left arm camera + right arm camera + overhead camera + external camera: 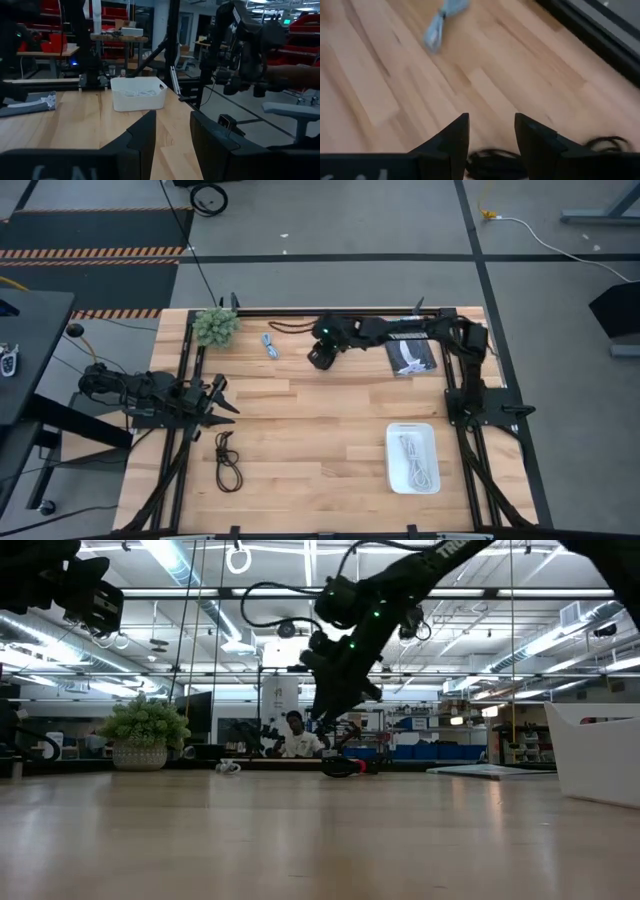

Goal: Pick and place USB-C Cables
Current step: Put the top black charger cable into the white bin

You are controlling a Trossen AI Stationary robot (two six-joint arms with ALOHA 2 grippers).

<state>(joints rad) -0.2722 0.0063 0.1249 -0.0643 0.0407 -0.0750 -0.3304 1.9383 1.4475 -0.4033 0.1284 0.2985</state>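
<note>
My left gripper (pixel 222 400) is held raised at the table's (pixel 320 460) left edge, arm folded short behind it, fingers spread and empty; past them my left wrist camera shows the white tray (pixel 138 93) across the boards. Just in front of that gripper, toward the near edge, one black cable (pixel 227 461) lies in a loose coil, untouched. At the far left corner stands the green plant (pixel 216 326), and just right of it lies the light blue cable (pixel 270 345), which my right wrist camera catches as a pale blur (pixel 441 21). My right arm stretches from its base on the right side all the way across the far part of the table, wrist bent down, so that my right gripper (pixel 321 357) hangs over the boards right of the blue cable; its fingers (pixel 451 139) stand parted with nothing between them. Directly below them a second black cable (pixel 492 161) lies on the wood, partly hidden behind my own fingertips and cut off at the edge of the view; from the low camera it is only a dark lump (pixel 350 767). Farther right, a flat packet (pixel 411 356) lies half under my right arm. In the tray (pixel 413 430) on the right, the white cable (pixel 414 461) sits coiled.
</note>
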